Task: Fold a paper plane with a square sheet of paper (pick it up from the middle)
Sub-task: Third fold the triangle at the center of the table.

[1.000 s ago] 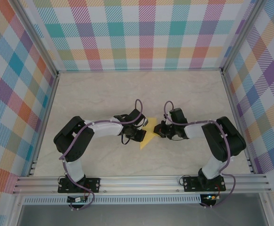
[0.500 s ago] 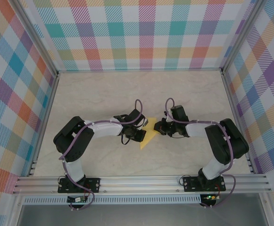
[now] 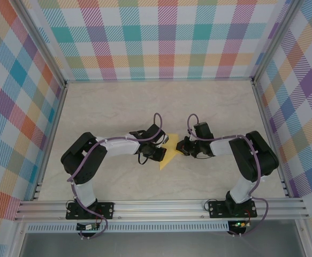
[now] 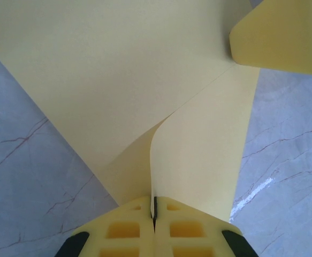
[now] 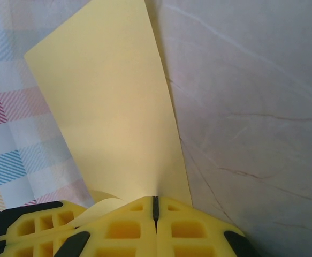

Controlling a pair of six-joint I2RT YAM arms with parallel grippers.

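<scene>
The square sheet of paper (image 3: 169, 153) is bright yellow and partly folded, held just above the middle of the table between the two arms. My left gripper (image 3: 161, 153) is shut on its left side; in the left wrist view the sheet (image 4: 145, 80) fans out from between the closed yellow fingers (image 4: 129, 230), with a raised fold running down into the gripper (image 4: 154, 211). My right gripper (image 3: 180, 148) is shut on the opposite side; there a flap of the sheet (image 5: 113, 118) stands up from the closed gripper (image 5: 156, 206).
The marble-patterned table (image 3: 118, 107) is walled by checked panels (image 3: 161, 37) at the back and both sides. An aluminium rail (image 3: 161, 209) runs along the near edge by the arm bases.
The right arm shifted slightly: its gripper edged away and came back toward the paper. The left arm and the paper have stayed in place.
</scene>
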